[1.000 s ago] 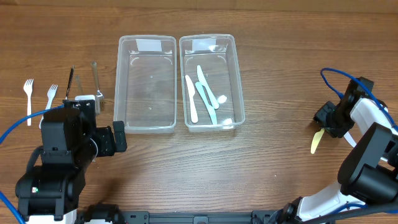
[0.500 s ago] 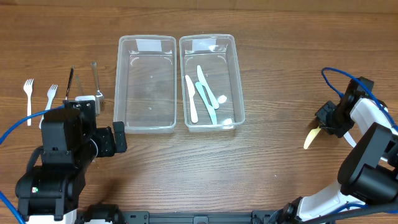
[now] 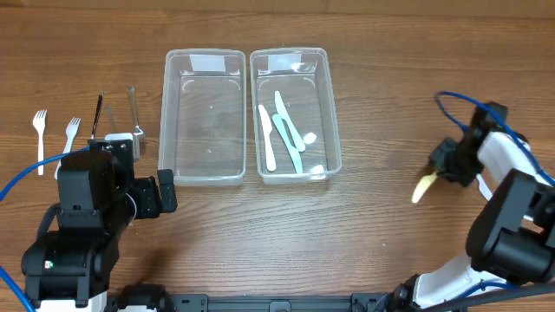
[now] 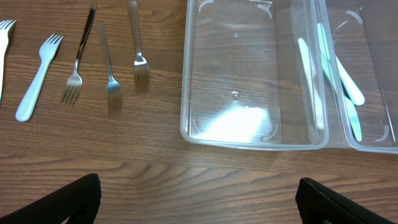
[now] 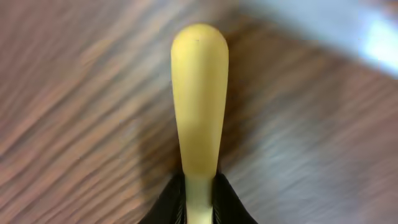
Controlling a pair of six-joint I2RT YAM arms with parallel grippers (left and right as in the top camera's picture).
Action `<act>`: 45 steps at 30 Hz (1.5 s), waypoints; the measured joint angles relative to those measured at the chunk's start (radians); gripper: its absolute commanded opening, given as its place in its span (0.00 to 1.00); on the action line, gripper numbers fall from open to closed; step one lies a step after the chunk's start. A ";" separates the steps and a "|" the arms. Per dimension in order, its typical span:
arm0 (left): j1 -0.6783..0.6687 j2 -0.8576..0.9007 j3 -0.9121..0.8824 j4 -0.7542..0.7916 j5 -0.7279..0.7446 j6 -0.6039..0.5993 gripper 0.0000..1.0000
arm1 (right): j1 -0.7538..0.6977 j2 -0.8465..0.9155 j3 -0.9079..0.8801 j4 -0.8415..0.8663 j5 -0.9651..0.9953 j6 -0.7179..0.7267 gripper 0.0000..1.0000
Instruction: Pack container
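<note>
Leftward since a second ago: my right pincer (image 3: 442, 165), clenched on the yellow utensil (image 3: 422, 187), carries it above the desk (image 3: 381, 243). Meanwhile my left pincer (image 4: 199, 208) gapes idle. Mid-carry, I judge; next, reach farther to the right container (image 3: 332, 104), well apart, holding pale cutlery (image 3: 286, 130). Utensil looks smooth, round-ended plastic.

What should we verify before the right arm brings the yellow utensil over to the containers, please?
1. Grip: right gripper shut on the yellow utensil: ok.
2. Utensil type: only a rounded yellow end shows: cannot tell.
3. Room in the right container, which holds a few pale utensils: ok.
4. Left container empty: ok.
5. Left gripper open, short of the containers, off the right arm's path: ok.
</note>
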 measured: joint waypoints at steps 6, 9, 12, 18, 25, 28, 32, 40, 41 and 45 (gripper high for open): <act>0.000 0.000 0.000 0.000 0.000 0.000 1.00 | 0.242 -0.002 0.170 -0.186 -0.005 -0.042 0.04; 0.000 0.000 0.000 0.000 0.000 0.000 1.00 | 0.343 -0.043 0.341 -0.283 -0.006 -0.078 0.04; 0.000 0.000 0.000 0.000 0.000 0.000 1.00 | 0.462 -0.116 0.541 -0.349 -0.006 -0.107 0.04; 0.000 0.000 0.000 -0.001 0.000 0.000 1.00 | 0.592 -0.162 0.661 -0.407 0.026 -0.122 0.04; 0.000 0.000 0.000 -0.002 0.000 0.000 1.00 | 0.449 -0.066 0.557 -0.467 0.074 -0.175 0.59; 0.000 0.000 0.000 -0.003 0.000 0.000 1.00 | 0.426 -0.041 0.483 -0.451 0.080 -0.231 0.70; 0.000 0.000 0.000 -0.005 0.000 0.000 1.00 | 0.417 -0.037 0.356 -0.321 0.077 -0.284 0.72; 0.000 0.000 0.000 -0.005 0.000 0.000 1.00 | 0.346 -0.002 0.169 -0.144 0.059 -0.347 0.71; 0.000 0.000 0.000 -0.005 0.000 0.000 1.00 | 0.342 0.013 0.166 -0.137 0.056 -0.354 0.71; 0.000 0.000 0.000 -0.005 0.000 0.000 1.00 | 0.343 0.071 0.164 -0.125 0.042 -0.373 0.71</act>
